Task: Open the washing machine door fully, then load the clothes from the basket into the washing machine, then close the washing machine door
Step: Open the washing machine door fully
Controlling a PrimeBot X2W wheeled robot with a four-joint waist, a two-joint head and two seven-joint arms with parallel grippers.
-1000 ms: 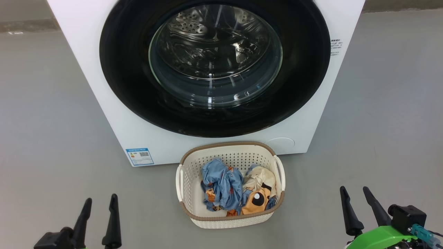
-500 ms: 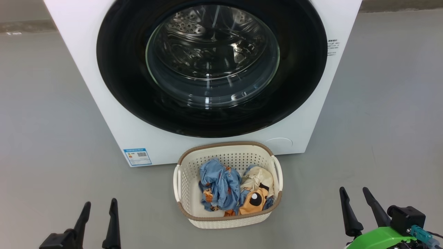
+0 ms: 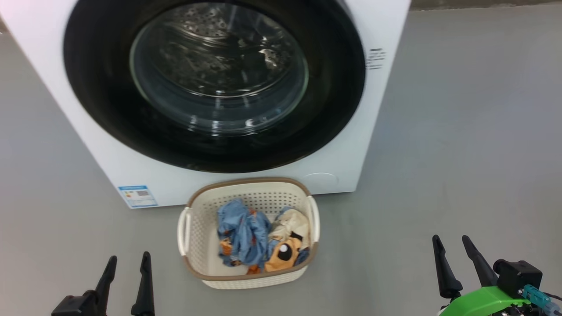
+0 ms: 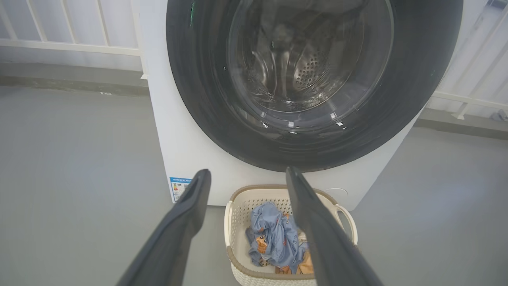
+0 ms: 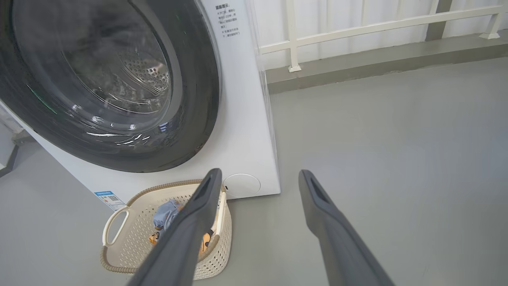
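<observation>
White front-loading washing machine (image 3: 342, 145) stands on a grey floor (image 3: 461, 131); its glossy black washing machine door (image 3: 105, 118) sits shut against the front, steel drum visible through the glass; a cream perforated basket (image 3: 250, 281) rests just before it, holding the clothes (image 3: 259, 239), one blue, one cream and orange; left fingers (image 3: 144, 281) and right fingers (image 3: 441, 267) hover at either side, spread wide, released, grasping nothing, apart from the basket.

Washing machine door (image 3: 109, 109) shut, clothes (image 3: 259, 237) in basket (image 3: 193, 263)
</observation>
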